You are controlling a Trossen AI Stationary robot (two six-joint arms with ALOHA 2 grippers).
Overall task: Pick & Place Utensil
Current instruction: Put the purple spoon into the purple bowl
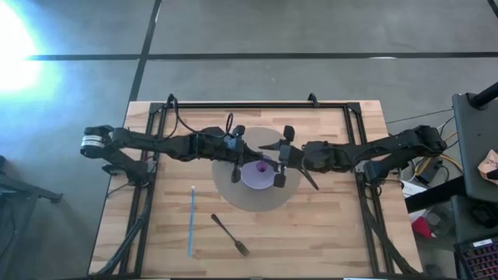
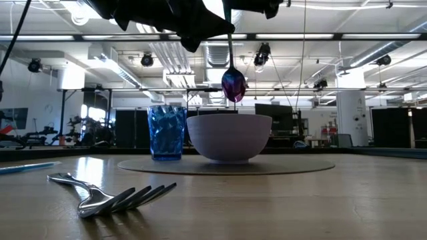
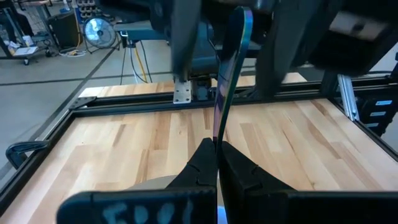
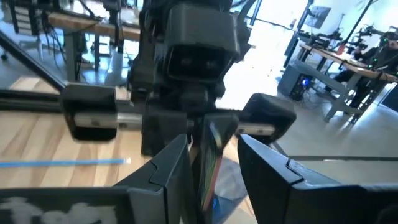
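We note the left tool [image 3: 216, 163] clamped on the iridescent spoon [image 2: 233, 84] above the bowl [image 2: 229, 137], right tool [image 4: 211, 163] apart around its handle, blue cup [image 2: 166, 132] beside, fork [image 2: 113, 193] and blue straw [image 1: 191, 220] clear on the surface [image 1: 327, 225].

- My wooden surface [image 1: 327, 225] is pale butcher-block planks, ringed by a black metal frame [image 1: 257, 104].
- A round grey mat [image 1: 257, 201] lies flat near the middle of the surface.
- A blue ribbed tumbler [image 2: 166, 132] stands upright on that mat, towards its rim.
- A thin blue straw [image 1: 191, 222] lies flat on the bare wood, well apart from the mat.
- Grey concrete floor [image 1: 311, 31] with dark seams spreads around the surface.
- Beyond my frame, a round fan [image 3: 98, 31] stands on the floor.
- Workbenches [image 4: 336, 59] stand farther off in the room.
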